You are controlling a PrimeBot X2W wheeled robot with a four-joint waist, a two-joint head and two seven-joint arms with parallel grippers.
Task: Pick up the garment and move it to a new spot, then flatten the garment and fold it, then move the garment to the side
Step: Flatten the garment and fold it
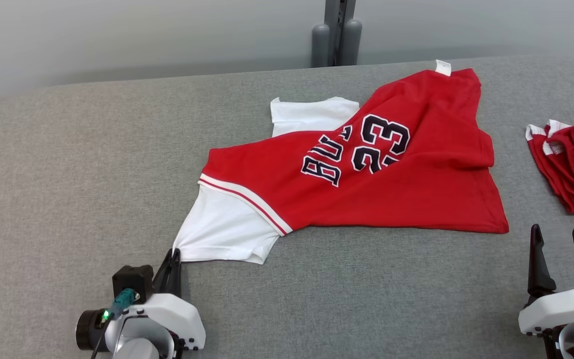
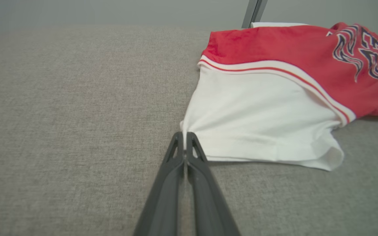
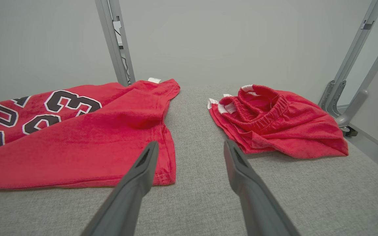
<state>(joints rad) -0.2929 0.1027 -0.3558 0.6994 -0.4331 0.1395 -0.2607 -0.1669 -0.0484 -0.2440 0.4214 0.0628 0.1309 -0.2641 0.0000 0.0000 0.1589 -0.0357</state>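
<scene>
On the grey surface [image 1: 92,164], head view: garment [image 1: 366,189], a red numbered jersey with white sleeves, lies mid-surface with its long axis running left to right, sleeves to the left and hem to the right.
Left end effector [image 1: 175,253]: fingers closed together on the near corner of the white sleeve [image 1: 222,229], the garment's nearest-left point.
Right end effector [image 1: 556,229]: jaws wide apart, holding nothing; it is near the hem and apart from it.
Second red garment [image 1: 573,164]: bunched at the far right, clear of the jersey.
Left wrist view, grip: a thin pinch of sleeve cloth sits between the shut fingertips; the rest of the jersey extends ahead and to the right.
Right wrist view, hem corner [image 3: 167,173]: lies just beside the left finger, ahead and to the left of the open gap.
Judgement, coming move: the left arm has the sleeve end, and the right arm is the nearer one to the hem end.
</scene>
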